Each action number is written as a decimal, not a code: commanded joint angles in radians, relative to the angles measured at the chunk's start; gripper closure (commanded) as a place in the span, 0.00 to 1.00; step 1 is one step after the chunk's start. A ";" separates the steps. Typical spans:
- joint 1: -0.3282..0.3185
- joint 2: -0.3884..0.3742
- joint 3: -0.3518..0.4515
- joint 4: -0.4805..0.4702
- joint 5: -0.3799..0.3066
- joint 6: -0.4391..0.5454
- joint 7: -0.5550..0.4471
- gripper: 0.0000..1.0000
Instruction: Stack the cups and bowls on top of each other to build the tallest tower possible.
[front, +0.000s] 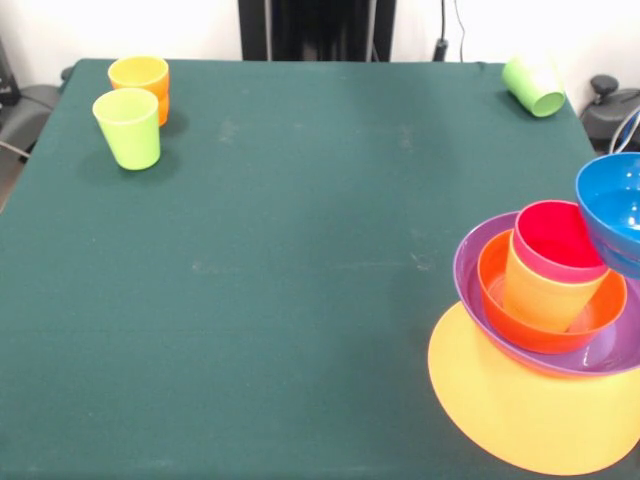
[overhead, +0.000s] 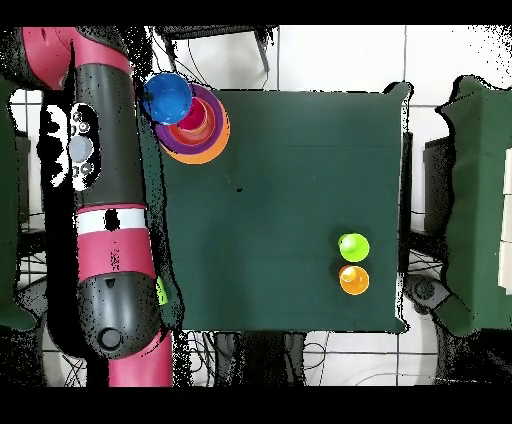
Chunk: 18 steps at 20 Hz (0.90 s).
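The claw itself cannot be made out in either view, so whether it is spread or pinching anything cannot be told; the overhead view alone shows the red and black arm (overhead: 110, 200), stretched along the surface's 9 o'clock edge passing to the left of the blue bowl (overhead: 166, 96). The front view shows no arm at all, only that blue bowl (front: 612, 210) at the 3 o'clock edge, raised and tilted beside the tower's top.

The tower (front: 545, 330) sits at about 4 o'clock in the front view, at 11 o'clock in the overhead one. Its long axis runs upward but leans: the orange-yellow bowl (front: 520, 405) lies lowest, then the purple bowl (front: 475, 265), the red-orange bowl (front: 500, 300), and nested in it a yellow-orange cup holding the red cup (front: 555, 240), mouths tipped toward the camera. From overhead these read only as concentric rings, and the lean does not show.

Well apart, at 10 o'clock in the front view, the lime green cup (front: 128, 128) stands upright, mouth up, just in front of the orange cup (front: 140, 80), also upright. At 1 o'clock a green cup (front: 533, 87) lies on its side near the surface's corner, its mouth pointing toward 11 o'clock; overhead it is only a green sliver beside the arm
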 joint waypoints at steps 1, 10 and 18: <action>-0.018 0.003 -0.056 0.059 0.016 -0.032 -0.137 1.00; -0.019 -0.009 -0.049 0.063 -0.011 -0.013 -0.161 1.00; -0.021 -0.013 -0.025 0.066 -0.036 -0.012 -0.180 1.00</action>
